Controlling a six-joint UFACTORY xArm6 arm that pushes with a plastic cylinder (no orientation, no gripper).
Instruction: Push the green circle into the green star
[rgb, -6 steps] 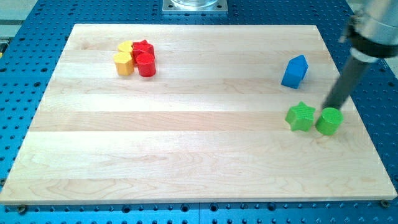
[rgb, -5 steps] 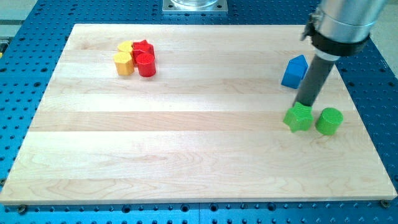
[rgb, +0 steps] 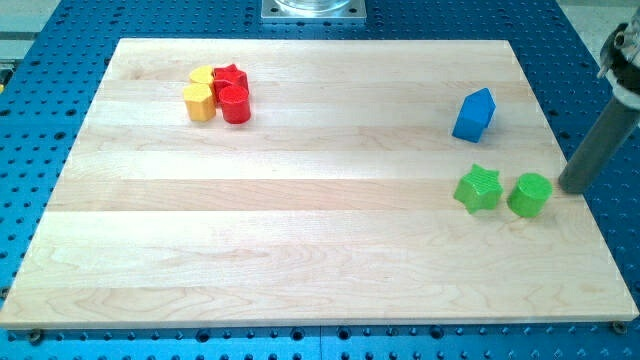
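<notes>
The green circle (rgb: 529, 195) lies on the wooden board near the view's right edge. The green star (rgb: 478, 189) lies just to its left, with a narrow gap between them. My tip (rgb: 569, 189) is to the right of the green circle, a short gap away, not touching it. The rod slants up toward the view's top right.
A blue block (rgb: 474, 114) lies above the green star. A cluster of yellow blocks (rgb: 200, 95) and red blocks (rgb: 233, 92) sits at the upper left. The wooden board (rgb: 300, 220) rests on a blue perforated table, its right edge near my tip.
My tip swung from above the green circle to above the green star, then out to the right of the circle. The green star shifted slightly left. The circle has not moved.
</notes>
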